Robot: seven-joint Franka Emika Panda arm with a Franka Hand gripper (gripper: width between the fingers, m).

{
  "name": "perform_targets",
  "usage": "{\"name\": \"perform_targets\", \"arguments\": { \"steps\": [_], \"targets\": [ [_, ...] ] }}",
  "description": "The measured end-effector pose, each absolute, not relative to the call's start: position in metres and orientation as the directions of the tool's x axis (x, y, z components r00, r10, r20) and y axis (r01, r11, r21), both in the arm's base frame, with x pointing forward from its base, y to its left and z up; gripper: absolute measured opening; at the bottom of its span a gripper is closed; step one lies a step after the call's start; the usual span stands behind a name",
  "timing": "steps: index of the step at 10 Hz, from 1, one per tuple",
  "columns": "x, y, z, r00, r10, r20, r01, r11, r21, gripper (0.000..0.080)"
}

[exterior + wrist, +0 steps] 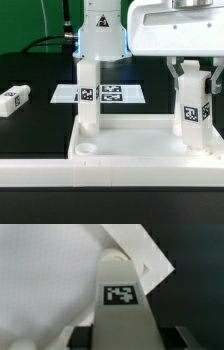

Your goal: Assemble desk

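Exterior view: first leg (90, 95) stands in a far corner of the tabletop (135, 140), gripper (192, 88) jaws clamp the second leg (190, 115) above another tabletop corner, third leg (12, 100) lies loose beside the tabletop, unfitted

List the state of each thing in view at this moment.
tabletop: flat on table; near socket empty.
held leg: upright at a tabletop corner; seating cannot be told.
gripper: shut on held leg.
standing leg: upright in the tabletop, ungripped.
loose leg: lying on the table, unattached.
marker board: lying flat.
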State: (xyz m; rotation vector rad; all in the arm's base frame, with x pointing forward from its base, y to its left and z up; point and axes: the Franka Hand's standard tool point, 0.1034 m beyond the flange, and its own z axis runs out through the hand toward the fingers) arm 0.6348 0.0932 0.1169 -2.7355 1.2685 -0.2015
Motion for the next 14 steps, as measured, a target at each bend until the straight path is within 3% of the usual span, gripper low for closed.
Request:
{"name": "perform_targets", "arguments": {
  "steps": [4,5,6,7,8,11,14],
  "targets": [
    [0.634,0.0905,0.1163,0.438,-0.899,0.026,-0.884,-0.436,-0.172,0.0291],
    [0.6339,0.0916,0.1157,0.42,-0.907,0.02,-0.892,-0.417,-0.173,0.0352],
    [0.6336,0.0921,0.1151,0.438,-0.898,0.023,-0.884,-0.436,-0.172,0.0487],
    [0.6336,0.0919,0.115,0.471,-0.882,0.03,-0.867,-0.469,-0.171,0.0487],
    [0.6339,0.0912,0.1152,0.53,-0.847,0.042,-0.832,-0.529,-0.168,0.0613],
    [0.6339,0.0918,0.1147,0.76,-0.643,0.093,-0.629,-0.764,-0.146,0.0647],
    [0.634,0.0917,0.1146,0.896,-0.425,0.128,-0.412,-0.903,-0.117,0.0649]
  ]
}}
